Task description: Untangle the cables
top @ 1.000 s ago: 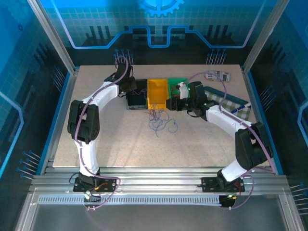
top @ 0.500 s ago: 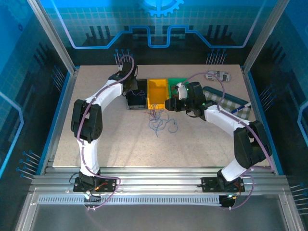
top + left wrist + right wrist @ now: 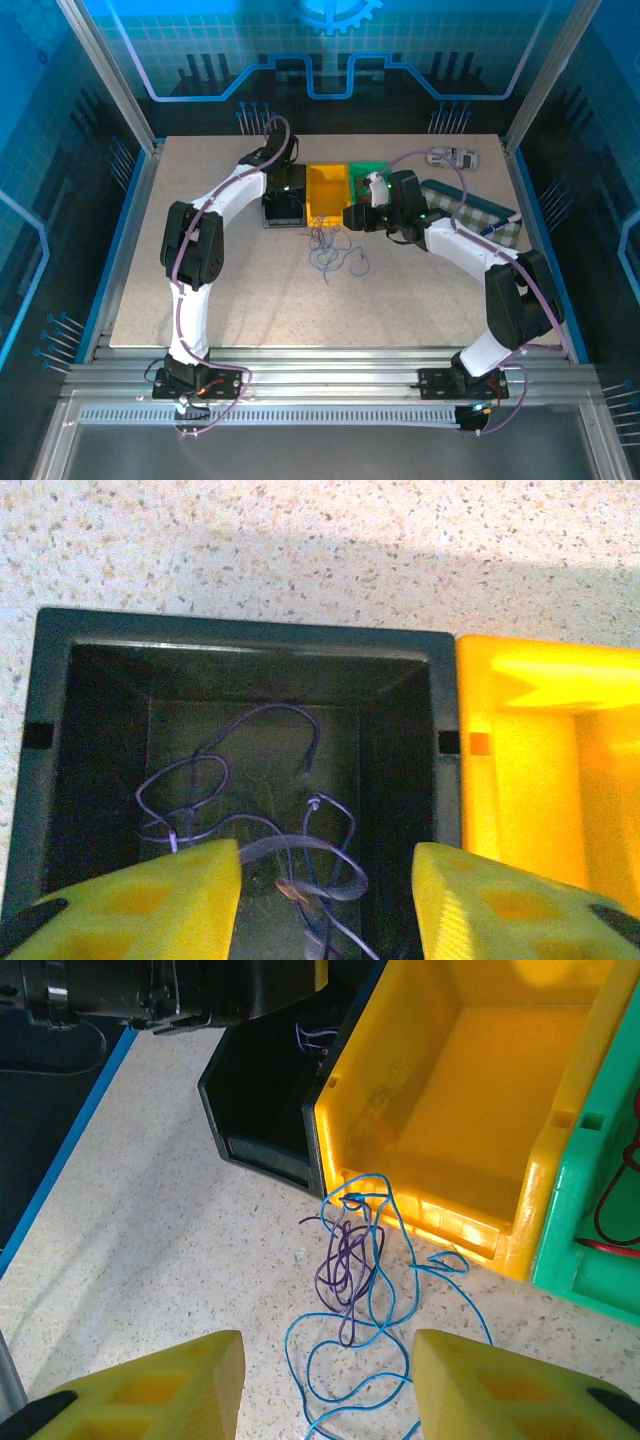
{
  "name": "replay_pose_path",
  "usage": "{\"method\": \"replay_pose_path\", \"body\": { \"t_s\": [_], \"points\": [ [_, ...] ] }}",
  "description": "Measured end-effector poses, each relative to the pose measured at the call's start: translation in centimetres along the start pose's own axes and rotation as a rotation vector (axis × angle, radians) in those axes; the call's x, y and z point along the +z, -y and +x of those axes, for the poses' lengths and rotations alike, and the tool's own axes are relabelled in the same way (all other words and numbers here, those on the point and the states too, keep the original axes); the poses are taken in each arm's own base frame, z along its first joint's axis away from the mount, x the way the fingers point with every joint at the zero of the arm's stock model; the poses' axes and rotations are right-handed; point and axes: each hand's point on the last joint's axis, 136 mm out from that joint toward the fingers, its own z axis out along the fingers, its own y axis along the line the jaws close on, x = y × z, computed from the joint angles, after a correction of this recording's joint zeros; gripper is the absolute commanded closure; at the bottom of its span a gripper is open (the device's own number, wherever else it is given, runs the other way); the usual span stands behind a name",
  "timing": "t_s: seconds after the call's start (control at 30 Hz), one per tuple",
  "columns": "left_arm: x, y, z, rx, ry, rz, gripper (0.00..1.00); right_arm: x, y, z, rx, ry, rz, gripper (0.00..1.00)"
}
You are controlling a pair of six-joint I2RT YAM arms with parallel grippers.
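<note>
A loose clump of blue and purple cables [image 3: 352,1260] lies on the table in front of the yellow bin [image 3: 470,1090]; from above the cables [image 3: 335,255] are at mid-table. My right gripper [image 3: 330,1390] hovers open just above them, nothing between its fingers; from above the right gripper [image 3: 350,217] sits at the yellow bin's front corner. My left gripper [image 3: 327,900] stands open over the black bin [image 3: 240,630], where thin purple wires [image 3: 200,780] lie loose on the floor. In the top view the left gripper [image 3: 285,190] is above that bin.
Black bin [image 3: 283,208], yellow bin [image 3: 327,192] and green bin [image 3: 368,172] stand in a row at the back. A red wire [image 3: 625,1190] lies in the green bin [image 3: 590,1250]. A checkered cloth [image 3: 470,210] and a small pale object [image 3: 452,157] are at the right.
My left arm has swung right over the black bin and its jaws have opened from shut; purple wire now lies loose in the bin. The right arm has barely moved.
</note>
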Motion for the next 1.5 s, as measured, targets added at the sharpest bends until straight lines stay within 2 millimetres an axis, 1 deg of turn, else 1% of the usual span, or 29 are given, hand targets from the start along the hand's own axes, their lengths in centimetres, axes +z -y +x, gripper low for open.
{"method": "replay_pose_path", "body": {
  "t_s": [0.03,0.1,0.17,0.23,0.33,0.4,0.47,0.5,0.57,0.63,0.73,0.8,0.83,0.9,0.97,1.2,1.27,1.4,1.5],
  "points": [
    [-0.1,0.1,-0.3,-0.001,0.007,0.002,0.4,0.0,0.0,0.0,0.0,0.0,0.0,0.52],
    [-0.6,0.3,-1.2,0.008,0.03,0.006,0.36,0.0,0.0,0.0,0.0,0.0,0.0,0.52],
    [-1.4,0.4,-1.8,0.015,0.051,0.007,0.34,0.0,0.0,0.0,0.0,0.0,0.0,0.52],
    [-2.6,0.7,-2.7,0.021,0.075,0.017,0.34,0.0,0.0,0.0,0.0,0.001,0.0,0.52],
    [-5.1,1.4,-3.9,0.035,0.115,0.058,0.34,0.0,0.0,0.0,0.0,0.001,0.0,0.52],
    [-7.0,2.0,-3.5,0.049,0.115,0.103,0.35,0.0,0.0,0.0,0.0,0.0,0.0,0.52],
    [-8.2,2.8,-2.3,0.071,0.096,0.148,0.35,0.0,0.0,0.1,0.001,-0.001,-0.001,0.52],
    [-8.6,3.3,-1.2,0.087,0.072,0.176,0.35,0.1,0.0,0.2,0.001,-0.004,-0.002,0.52],
    [-8.7,4.4,1.2,0.12,0.018,0.215,0.36,0.2,-0.2,0.6,0.0,-0.014,-0.006,0.52],
    [-8.2,5.3,4.1,0.161,-0.048,0.24,0.38,0.6,-0.4,1.2,0.0,-0.034,-0.01,0.52],
    [-7.5,6.1,8.5,0.196,-0.159,0.26,0.41,1.8,-0.5,2.8,0.005,-0.086,-0.011,0.53],
    [-7.3,6.2,10.7,0.212,-0.213,0.262,0.43,2.9,-0.3,4.5,0.01,-0.138,-0.006,0.53],
    [-7.2,6.3,11.5,0.218,-0.232,0.261,0.46,3.5,-0.2,5.4,0.012,-0.166,-0.002,0.53],
    [-7.1,6.4,12.5,0.222,-0.256,0.258,0.49,4.2,-0.1,6.8,0.017,-0.21,0.009,0.53],
    [-6.7,6.4,13.4,0.22,-0.276,0.253,0.53,4.6,0.1,7.8,0.018,-0.234,0.019,0.53],
    [-4.0,5.8,16.3,0.181,-0.342,0.212,0.66,4.7,1.3,9.3,0.042,-0.256,0.05,0.53],
    [-3.3,5.6,16.9,0.178,-0.357,0.194,0.66,4.7,1.9,9.9,0.051,-0.265,0.065,0.53],
    [-2.8,5.5,17.7,0.172,-0.372,0.174,0.69,4.5,2.7,10.5,0.063,-0.272,0.085,0.53],
    [-2.4,5.6,17.9,0.164,-0.374,0.169,0.71,4.5,2.8,10.6,0.064,-0.272,0.087,0.53]
  ]
}}
